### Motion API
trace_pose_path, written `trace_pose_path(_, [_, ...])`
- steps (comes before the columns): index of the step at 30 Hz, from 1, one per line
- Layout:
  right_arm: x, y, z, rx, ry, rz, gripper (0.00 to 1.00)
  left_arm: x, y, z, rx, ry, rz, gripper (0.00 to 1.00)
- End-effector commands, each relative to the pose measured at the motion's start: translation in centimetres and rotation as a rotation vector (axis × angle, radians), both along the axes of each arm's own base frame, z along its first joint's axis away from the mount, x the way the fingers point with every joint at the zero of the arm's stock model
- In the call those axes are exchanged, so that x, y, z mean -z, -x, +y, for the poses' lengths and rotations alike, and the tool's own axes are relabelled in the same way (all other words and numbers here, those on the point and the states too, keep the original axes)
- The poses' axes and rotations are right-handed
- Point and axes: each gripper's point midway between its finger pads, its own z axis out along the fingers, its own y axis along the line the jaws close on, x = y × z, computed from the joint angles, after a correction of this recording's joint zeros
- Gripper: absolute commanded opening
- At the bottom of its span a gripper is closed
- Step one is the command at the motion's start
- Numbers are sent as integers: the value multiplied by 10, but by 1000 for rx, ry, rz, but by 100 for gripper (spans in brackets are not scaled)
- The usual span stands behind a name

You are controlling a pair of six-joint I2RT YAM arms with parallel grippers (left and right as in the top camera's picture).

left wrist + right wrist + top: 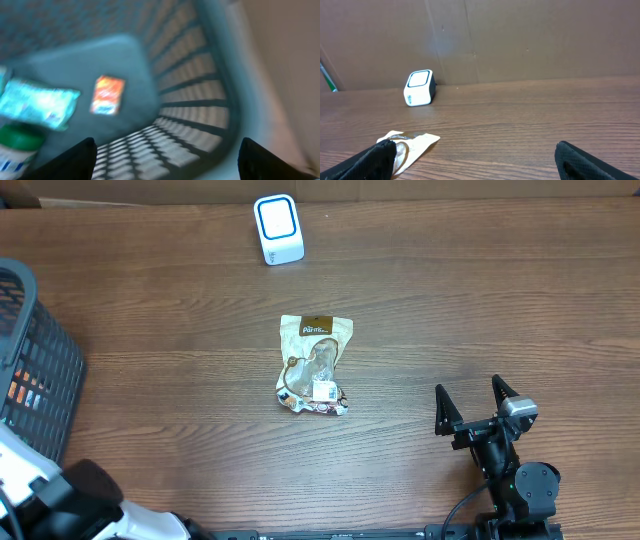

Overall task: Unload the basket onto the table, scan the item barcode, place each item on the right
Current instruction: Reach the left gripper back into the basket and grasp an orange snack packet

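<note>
Nearest, on the left side of the brown wooden table [480, 300], stands a dark plastic basket with slatted walls [45, 370]. It runs off the edge of the overhead picture. The left wrist picture looks down into it and is blurry. On the basket floor lie a flat orange-red packet [106, 95], a shiny blue-green packet [37, 102] and a bottle with a green cap [17, 142]. The blue-green packet and the bottle are close together. The orange-red packet lies a little apart.

In the middle of the table lies a crinkly cream-and-brown plastic snack bag [313, 365]. It lies flat, well apart from the basket and from both arms. Its brown label end points to the far side, and a small white patch shows at its near end. Nothing covers it.

Farther back, near the far edge, stands a small white box-shaped scanner with a blue ring on its face [278, 228]. Only bare table lies between it and the snack bag. Behind the table is a brown cardboard wall [520, 40].

The left fingers [75, 160] are spread wide above the inside of the basket. They hold nothing and touch nothing.

The right fingers [443, 408] are at the near right of the table, apart from the snack bag. They are spread wide and point toward the far side. They hold nothing and touch nothing.
</note>
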Motion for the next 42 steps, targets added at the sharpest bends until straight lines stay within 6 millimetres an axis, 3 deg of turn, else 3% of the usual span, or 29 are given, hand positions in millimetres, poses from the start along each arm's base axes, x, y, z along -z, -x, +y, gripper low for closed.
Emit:
trace_pose_path(1, [1,0,1,-3,-7,-5,100,62,9,17,-39,86,118,76])
trace_pose_path(8, [1,0,1,-3,-7,-5,100,158,18,43,0,88,293,78])
trace_pose_path(17, [1,0,1,-3,-7,-5,100,218,9,54,71,123,373,72])
trace_pose_path(23, [1,0,1,-3,-7,-5,100,257,19,55,59,171,471,62])
trace_pose_path(30, [1,0,1,-3,-7,-5,100,271,22,58,27,173,499,63])
trace_pose_path(32, [1,0,1,-3,-7,-5,100,271,22,59,27,170,497,52])
trace_pose_path(34, [1,0,1,-3,-7,-5,100,271,22,59,27,170,497,31])
trace_pose_path(37, [1,0,1,-3,-7,-5,100,270,23,58,27,172,500,10])
trace_pose_path(38, [1,0,1,-3,-7,-5,100,269,23,58,25,173,500,5])
trace_pose_path(42, [1,0,1,-3,-7,-5,100,256,23,58,-19,178,481,4])
